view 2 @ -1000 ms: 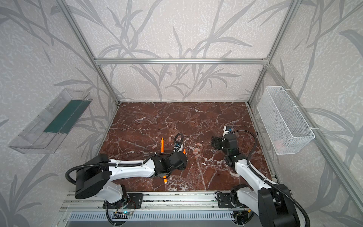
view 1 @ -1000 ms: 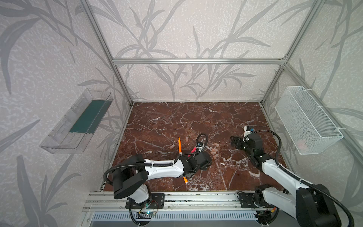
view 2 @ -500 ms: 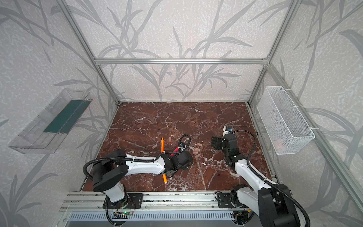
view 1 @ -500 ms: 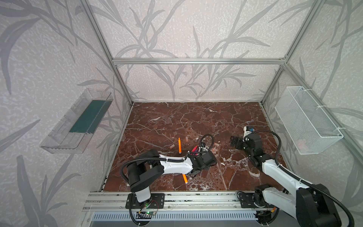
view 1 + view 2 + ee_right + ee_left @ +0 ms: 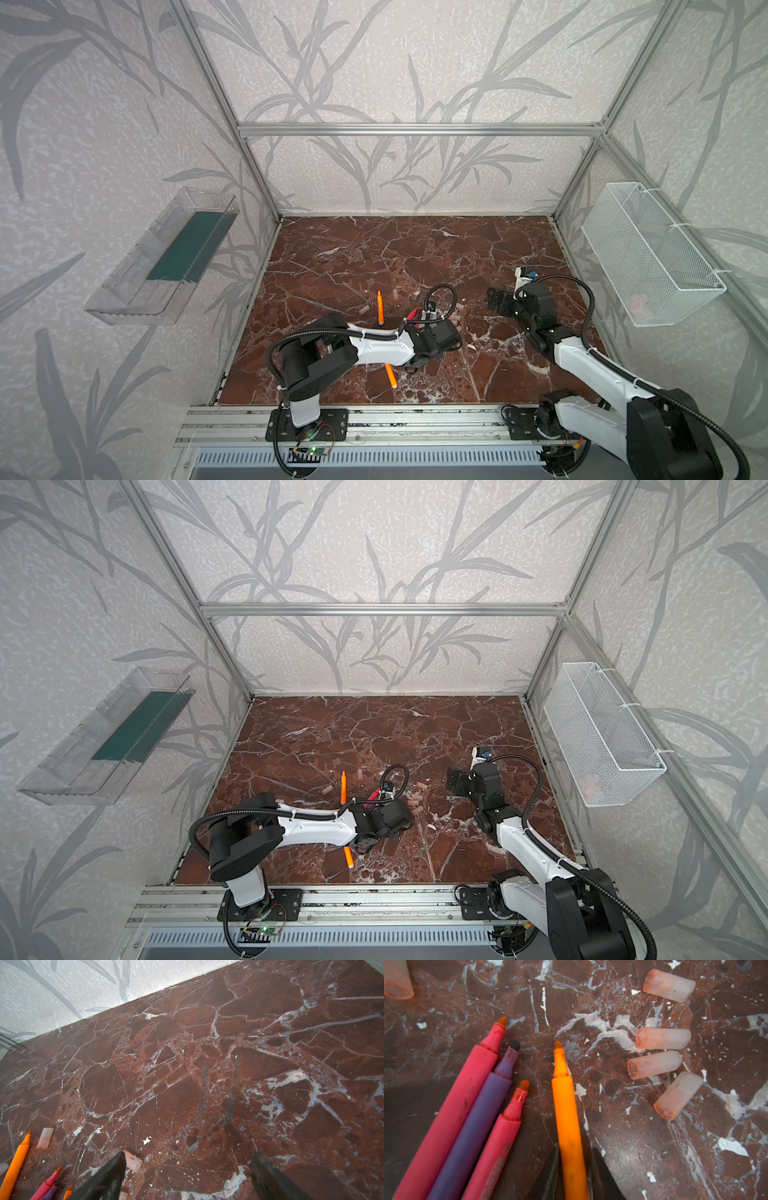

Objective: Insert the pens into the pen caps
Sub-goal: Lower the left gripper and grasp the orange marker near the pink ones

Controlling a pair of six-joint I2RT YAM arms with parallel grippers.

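My left gripper [image 5: 574, 1148] is shut on an orange pen [image 5: 566, 1113], one dark finger on each side of its barrel, its tip pointing past several pale pen caps [image 5: 654, 1065] lying in a loose row on the marble. Two pink-red pens [image 5: 452, 1109] and a purple pen [image 5: 477, 1118] lie beside it, untouched. In both top views a second orange pen [image 5: 379, 307] lies farther back, and a third [image 5: 390, 374] pokes out from under the left arm. My right gripper [image 5: 189, 1156] is open and empty above the marble; a cap [image 5: 133, 1160] lies by one finger.
More loose caps [image 5: 395, 294] lie on the red marble tabletop [image 5: 374, 249] behind the pens. A clear plastic tray [image 5: 166, 257] hangs on the left wall and a white wire basket [image 5: 648, 257] on the right wall. Aluminium frame posts ring the table.
My left arm has stretched to the right toward the caps, and its jaws have narrowed onto the orange pen. The right arm has not moved.
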